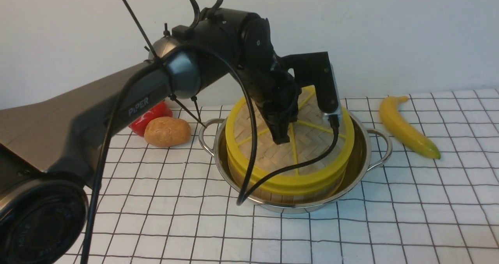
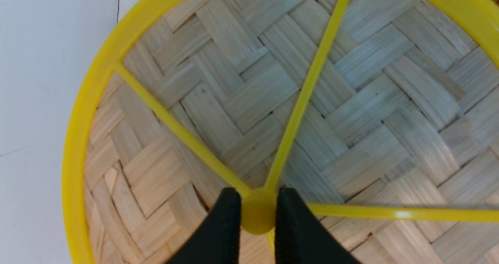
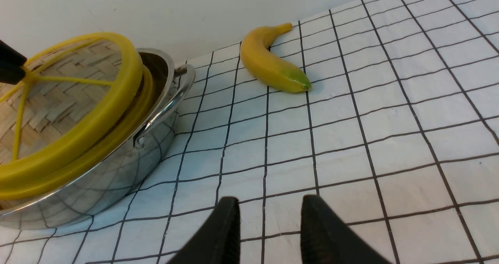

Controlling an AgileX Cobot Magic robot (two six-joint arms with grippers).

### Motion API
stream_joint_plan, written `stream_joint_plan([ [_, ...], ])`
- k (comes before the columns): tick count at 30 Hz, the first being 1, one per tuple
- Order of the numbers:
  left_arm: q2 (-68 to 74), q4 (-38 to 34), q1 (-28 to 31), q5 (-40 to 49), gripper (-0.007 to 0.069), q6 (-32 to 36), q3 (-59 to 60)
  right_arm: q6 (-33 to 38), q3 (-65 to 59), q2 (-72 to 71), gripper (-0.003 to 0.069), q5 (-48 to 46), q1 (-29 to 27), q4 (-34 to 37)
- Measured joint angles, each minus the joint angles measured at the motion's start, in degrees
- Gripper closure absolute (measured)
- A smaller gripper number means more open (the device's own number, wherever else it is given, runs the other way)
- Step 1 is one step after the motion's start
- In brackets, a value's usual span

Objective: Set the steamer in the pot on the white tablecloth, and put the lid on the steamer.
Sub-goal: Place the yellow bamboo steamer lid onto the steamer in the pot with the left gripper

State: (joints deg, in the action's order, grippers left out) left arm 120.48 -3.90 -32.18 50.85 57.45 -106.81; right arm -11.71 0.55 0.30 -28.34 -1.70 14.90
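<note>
Left gripper [image 2: 257, 217], jaws clamped on the knob of the lid [image 1: 304, 143], which rests tilted on the steamer [image 1: 273, 192] inside the pot [image 1: 364, 160], mid-tablecloth [image 1: 390, 225]. Right gripper [image 3: 269, 232], jaws apart, empty.

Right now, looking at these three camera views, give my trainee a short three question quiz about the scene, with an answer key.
1. True or false: the steamer already sits inside the pot.
2. What is the left gripper shut on? A) the pot's handle B) the lid's centre knob C) the banana
3. Fill in: the right gripper is ____ above the white tablecloth, holding nothing.

Key: 1 true; 2 B; 3 open.
</note>
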Motion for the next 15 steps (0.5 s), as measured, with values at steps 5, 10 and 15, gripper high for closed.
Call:
stream_joint_plan([
  [5, 0.0, 0.0, 0.0, 0.3, 0.0522, -0.5, 0.0, 0.1, 0.0, 0.0, 0.0419, 0.0, 0.0, 0.0],
  [10, 0.0, 0.0, 0.0, 0.3, 0.0522, -0.5, 0.0, 0.1, 0.0, 0.0, 0.0419, 0.0, 0.0, 0.0],
  [15, 0.0, 0.0, 0.0, 0.1, 0.0522, -0.5, 0.0, 0.1, 0.0, 0.0, 0.0419, 0.0, 0.0, 0.0],
])
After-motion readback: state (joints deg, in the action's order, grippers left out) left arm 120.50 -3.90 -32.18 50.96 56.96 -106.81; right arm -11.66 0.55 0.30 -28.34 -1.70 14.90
